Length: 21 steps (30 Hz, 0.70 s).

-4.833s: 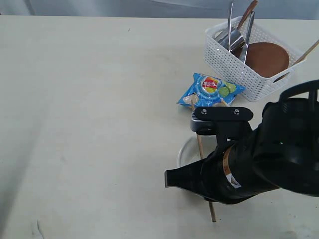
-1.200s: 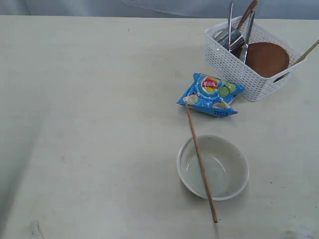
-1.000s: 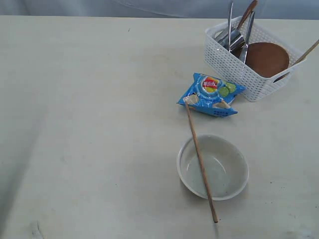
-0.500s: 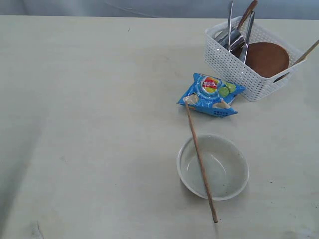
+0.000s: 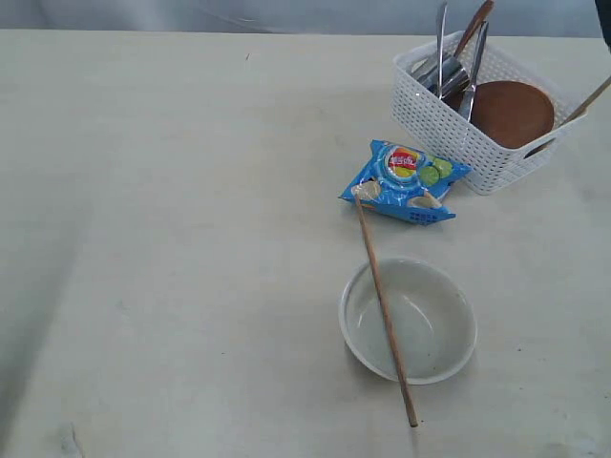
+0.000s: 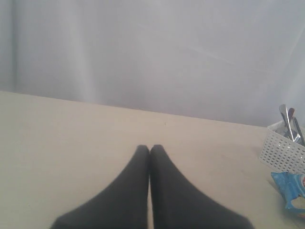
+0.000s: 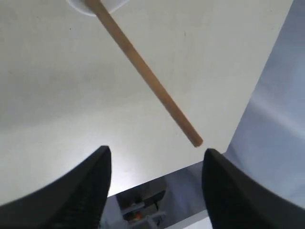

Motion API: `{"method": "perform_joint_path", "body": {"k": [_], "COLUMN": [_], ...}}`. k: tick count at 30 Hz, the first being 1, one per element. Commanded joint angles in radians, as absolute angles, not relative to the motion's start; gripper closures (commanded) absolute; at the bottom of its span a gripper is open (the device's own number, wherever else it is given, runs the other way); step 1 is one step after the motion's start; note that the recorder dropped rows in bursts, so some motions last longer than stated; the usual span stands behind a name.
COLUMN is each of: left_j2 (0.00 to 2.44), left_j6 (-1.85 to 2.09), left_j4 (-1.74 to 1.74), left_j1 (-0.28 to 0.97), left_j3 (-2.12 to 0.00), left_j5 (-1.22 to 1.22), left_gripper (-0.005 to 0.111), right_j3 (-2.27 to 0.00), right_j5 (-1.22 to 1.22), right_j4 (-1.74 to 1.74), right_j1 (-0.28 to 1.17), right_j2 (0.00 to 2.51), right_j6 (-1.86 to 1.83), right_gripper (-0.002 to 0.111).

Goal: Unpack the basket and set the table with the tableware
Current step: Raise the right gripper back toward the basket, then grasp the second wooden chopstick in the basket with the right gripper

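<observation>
The white basket (image 5: 430,114) stands at the table's (image 5: 191,239) far right. It holds a reddish-brown plate (image 5: 511,110), a steel cup (image 5: 449,76), upright steel cutlery (image 5: 441,38), a dark red spoon (image 5: 477,24) and one chopstick (image 5: 587,100). A white bowl (image 5: 430,324) sits near the front, and another chopstick (image 5: 384,305) lies across it. Neither gripper shows in the exterior view. My left gripper (image 6: 149,149) is shut and empty above bare table, with the basket (image 6: 283,150) off to one side. My right gripper (image 7: 156,153) is open and empty beside the chopstick's (image 7: 147,76) end.
A blue snack bag (image 5: 406,181) lies between basket and bowl, touching the chopstick's far tip; it also shows as the snack bag (image 6: 290,188) in the left wrist view. The table's edge (image 7: 224,152) runs just past the chopstick's end. A dark sliver (image 5: 606,24) sits at the top right corner.
The right arm, which hung over the bowl earlier, has left the exterior view. Bowl, bag and basket have stayed put, but the chopstick has shifted a little. A dark sliver has appeared at the top right corner.
</observation>
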State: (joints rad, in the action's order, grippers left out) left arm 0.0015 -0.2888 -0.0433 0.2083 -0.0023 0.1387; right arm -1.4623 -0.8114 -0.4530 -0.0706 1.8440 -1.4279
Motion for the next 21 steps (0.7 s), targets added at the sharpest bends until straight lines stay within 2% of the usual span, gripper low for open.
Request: {"method": "perform_joint_path", "body": {"k": [1, 21], "left_j2": [0.0, 0.0], "left_j6": [-0.283, -0.283], "left_j4": [-0.053, -0.053], "left_j1": [0.211, 0.211], "left_j3": [0.0, 0.0], "left_j5": [0.14, 0.14], "left_gripper": [0.107, 0.107], "right_j3": [-1.461, -1.461], "right_j5": [-0.754, -0.622], "right_j4": [-0.489, -0.632], "right_j1": [-0.065, -0.065], "right_j2": [1.857, 2.003], "right_j6": [-1.478, -1.555], "right_gripper": [0.054, 0.054]}}
